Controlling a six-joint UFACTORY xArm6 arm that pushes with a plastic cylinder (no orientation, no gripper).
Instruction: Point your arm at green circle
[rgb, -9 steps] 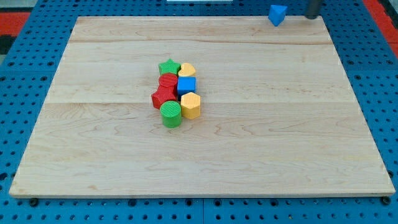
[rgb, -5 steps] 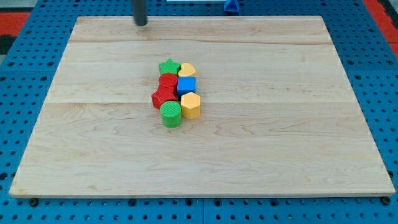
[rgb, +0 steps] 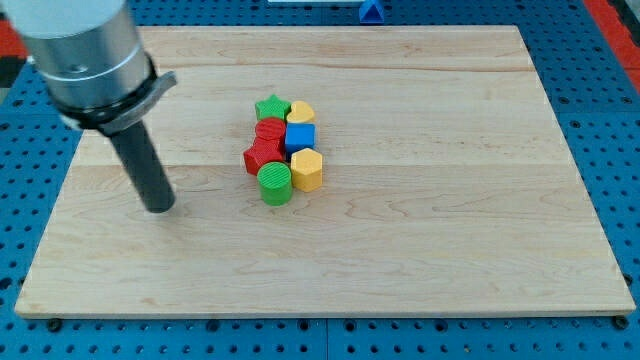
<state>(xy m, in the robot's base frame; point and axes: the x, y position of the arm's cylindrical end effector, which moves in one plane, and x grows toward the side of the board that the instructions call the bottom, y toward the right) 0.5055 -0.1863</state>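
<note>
- Dark rod, hanging from a grey cylinder in the view's upper left corner, comes down to my tip (rgb: 160, 207), which sits on the pale wooden surface (rgb: 420, 250); there is no hand on this arm, so the rod holds nothing and touches no block.
- Nearest to my tip, off to its right in the view and clearly apart from it, is the green circle (rgb: 274, 184), the lowest block of a tight cluster.
- Just right of the green circle, and touching it, stands a yellow hexagon (rgb: 307, 170).
- Right of my tip and a little toward the view's top, two red blocks (rgb: 265, 146) sit, the lower one against the green circle; their exact shapes are hard to make out.
- Further right sits a blue cube (rgb: 300, 137), with a second yellow block (rgb: 300, 113) just above it.
- Green star (rgb: 271, 108) caps the cluster on its top left.
- Far from my tip, at the view's top edge beyond the wooden surface, a blue block (rgb: 371, 11) shows partly, cut off by the frame.
</note>
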